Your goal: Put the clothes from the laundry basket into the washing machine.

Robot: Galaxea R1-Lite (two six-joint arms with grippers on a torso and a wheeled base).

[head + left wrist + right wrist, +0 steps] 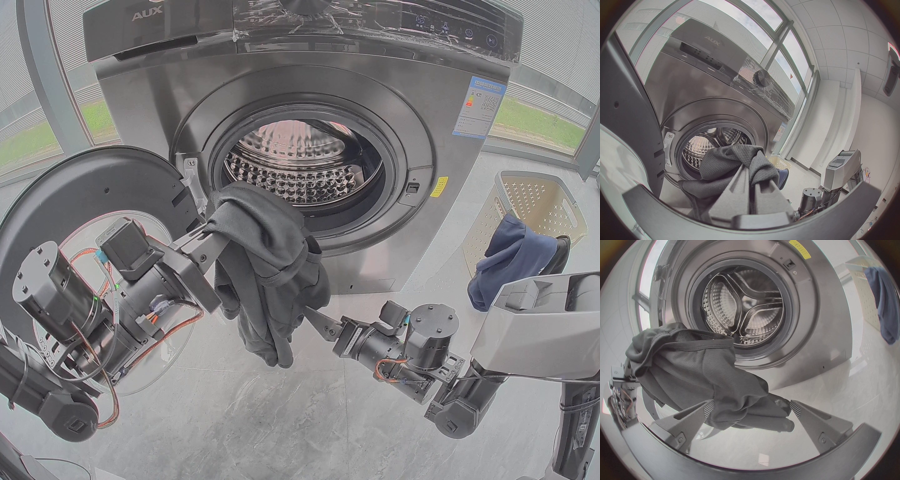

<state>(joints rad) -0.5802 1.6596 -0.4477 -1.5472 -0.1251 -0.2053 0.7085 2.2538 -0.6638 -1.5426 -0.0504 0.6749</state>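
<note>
Hanging from the left gripper (209, 242), the dark grey garment (269, 269) is seen at the centre of the head view, just in front of the washing machine (144, 112) and across the lower left of its open drum (294, 165). It is judged to be held high so that it can be fed into the drum. The left arm is stretched up from lower left and the right arm from lower right, where the right gripper (315, 322) is met by the hanging folds. At right, a blue garment (509, 259) is draped over the laundry basket (544, 200).

In the left wrist view, the 2 fingers (740, 187) are clamped on the dark grey garment (731, 162).

In the right wrist view, the fingers (693, 418) are spread wide. The lower folds lie between them ungripped, probably so the trailing cloth can be gathered.
</note>
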